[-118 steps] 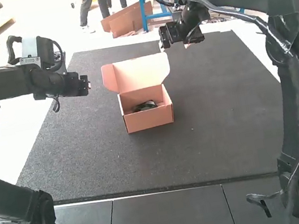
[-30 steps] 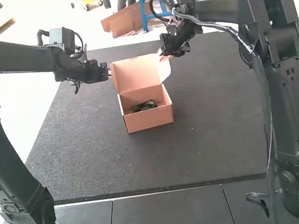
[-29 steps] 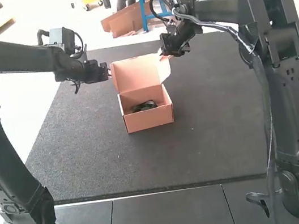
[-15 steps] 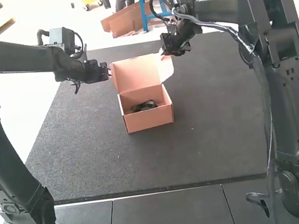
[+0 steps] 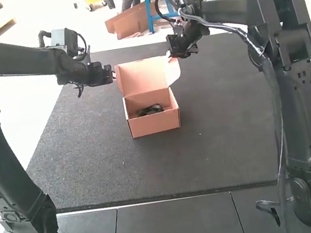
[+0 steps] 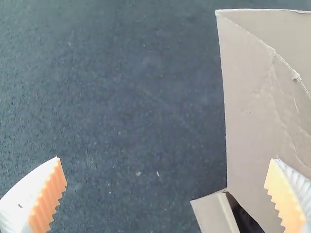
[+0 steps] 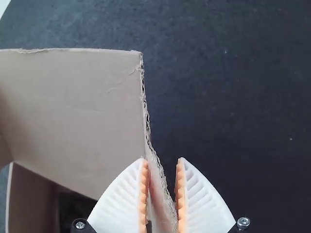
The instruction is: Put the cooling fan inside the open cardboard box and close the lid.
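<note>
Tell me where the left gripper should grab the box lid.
I'd take the lid by its free left edge, near the top corner, coming from the left. It stands upright, that thin edge faces the open left gripper, and the right gripper pinches the opposite edge.

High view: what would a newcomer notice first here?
The small tan cardboard box stands open in the middle of the dark mat, with a black cooling fan lying inside it. The right claw pinches the side edge of its raised lid. The left claw hangs open beside the lid's opposite edge.
</note>
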